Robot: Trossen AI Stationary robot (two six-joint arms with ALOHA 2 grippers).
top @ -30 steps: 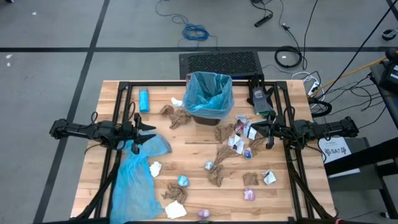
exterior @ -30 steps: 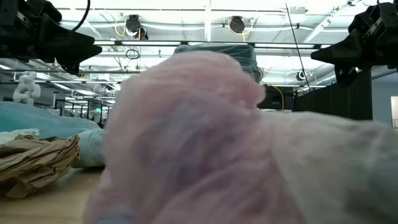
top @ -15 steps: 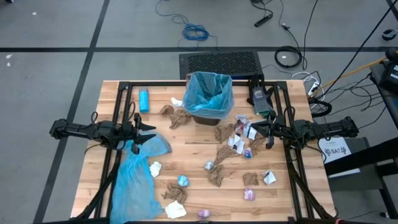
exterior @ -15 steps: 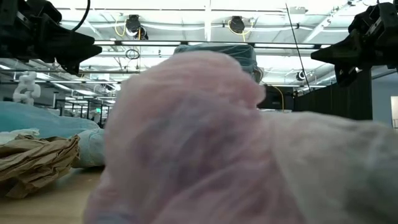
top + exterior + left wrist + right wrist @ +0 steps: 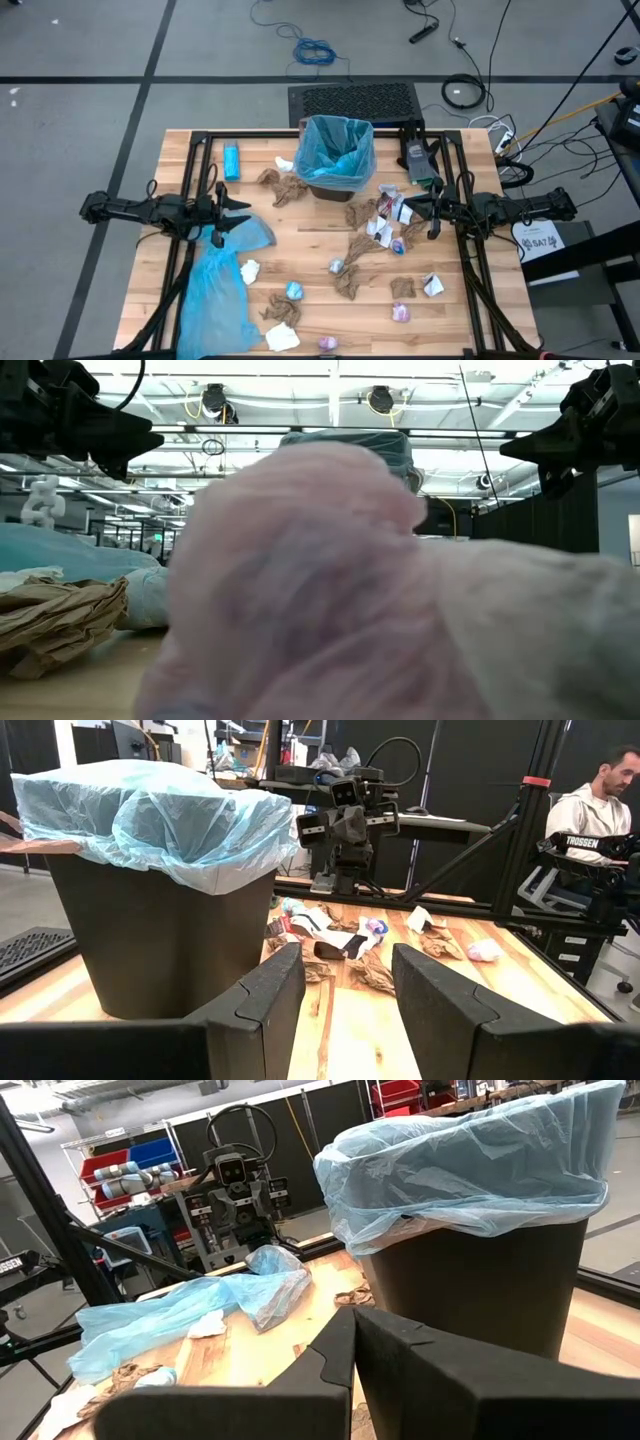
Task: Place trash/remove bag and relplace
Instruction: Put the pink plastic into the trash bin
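Lying scattered in front of and right of the bag-lined bin [image 5: 336, 152], the trash [image 5: 352, 262] is crumpled brown, white, pink and blue scraps. A loose blue bag [image 5: 215, 285] sprawls left of the bin below the left gripper [image 5: 243, 213], its fingers parted and empty; the right gripper [image 5: 408, 208] is clenched on nothing.

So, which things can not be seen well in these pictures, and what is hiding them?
- Low view: a blurred pink wad right at the lens hides most of the table; only the bin top shows above it.
- Inside of the bin: the blue liner folds inward, so what lies in it cannot be told in any view.
- Spare blue bag: its lower end is cut off by the high view's edge.
- Small trash: too small to identify.
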